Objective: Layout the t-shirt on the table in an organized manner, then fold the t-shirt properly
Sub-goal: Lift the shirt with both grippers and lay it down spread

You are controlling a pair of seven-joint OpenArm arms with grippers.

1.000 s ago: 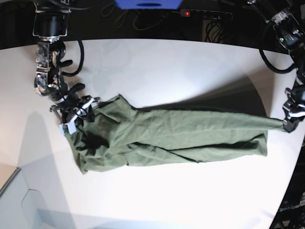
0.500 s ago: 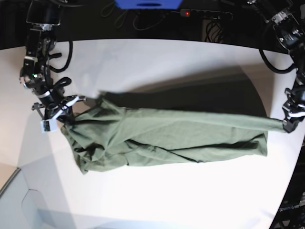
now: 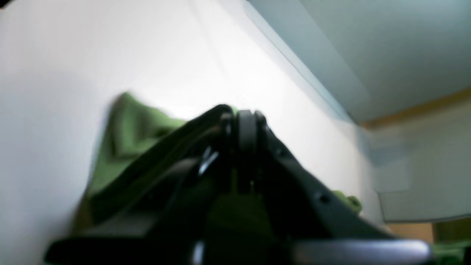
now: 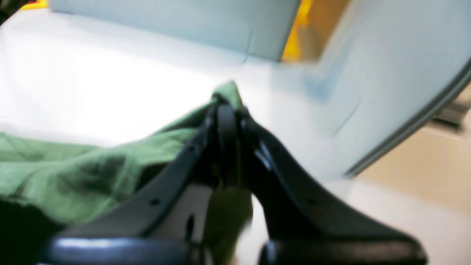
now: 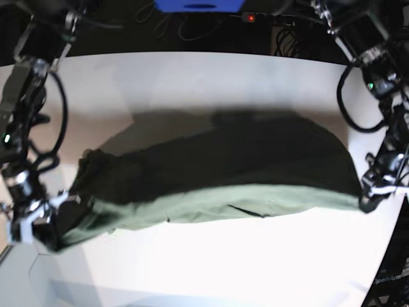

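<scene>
The olive-green t-shirt [image 5: 223,201] hangs stretched in a long band between my two grippers, above the white table [image 5: 192,77]. Its upper part is in shadow and its lower strip is lit. In the base view my right gripper [image 5: 39,225] is shut on the shirt's left end, near the table's front left edge. My left gripper [image 5: 370,201] is shut on the right end. The left wrist view shows closed fingertips [image 3: 245,121] with green cloth [image 3: 128,129] behind them. In the right wrist view the shirt [image 4: 73,165] runs into the closed gripper [image 4: 226,106].
A blue object [image 5: 198,5] and a power strip with a red light [image 5: 250,17] sit behind the table's far edge, among cables. The table's curved edge runs down the right side. A pale floor panel [image 5: 25,281] shows at the front left corner.
My right gripper closed on the shirt's left end and swung left and toward the front. The shirt rose off the table and pulled taut. My left gripper moved slightly forward, still holding.
</scene>
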